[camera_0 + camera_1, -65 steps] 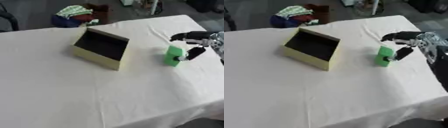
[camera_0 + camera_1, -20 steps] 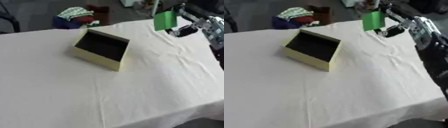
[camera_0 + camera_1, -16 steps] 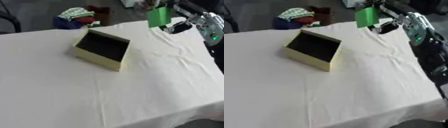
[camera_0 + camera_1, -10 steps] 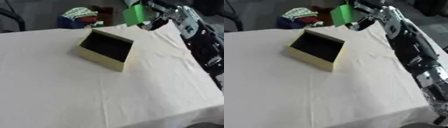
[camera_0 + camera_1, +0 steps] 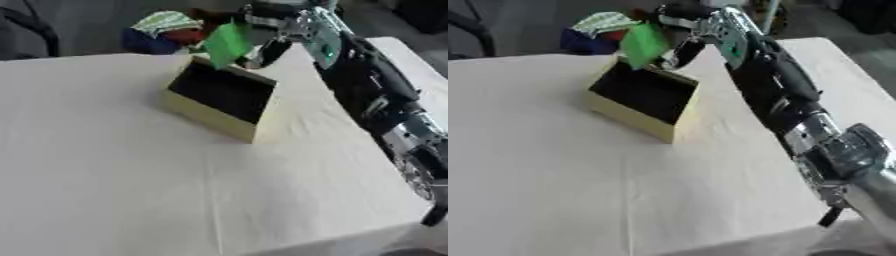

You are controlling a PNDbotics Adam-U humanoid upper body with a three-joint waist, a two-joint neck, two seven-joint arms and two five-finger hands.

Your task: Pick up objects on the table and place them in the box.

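A green block (image 5: pixel 227 42) is held, tilted, in the curled fingers of the right hand (image 5: pixel 267 31), raised above the far edge of the open yellow box (image 5: pixel 221 100), which rests on the white table (image 5: pixel 114 185).

Before me spreads the table (image 5: pixel 131 190), draped in a cream cloth with soft creases running across it. Everything else I place from this table. Beyond its far edge the floor (image 5: pixel 87 30) is dark grey. On that floor, just past the far edge, lies a heap of cloth (image 5: pixel 597 30): a pale green striped piece on top, dark blue beneath, a touch of red beside it. At the far left of the table a dark curved bar (image 5: pixel 39 27) rises, perhaps part of a chair; I cannot tell. Past the table's far right corner the floor looks grey too, and a slim pale grey pole (image 5: pixel 773 12) stands there. Light falls evenly on the cloth.
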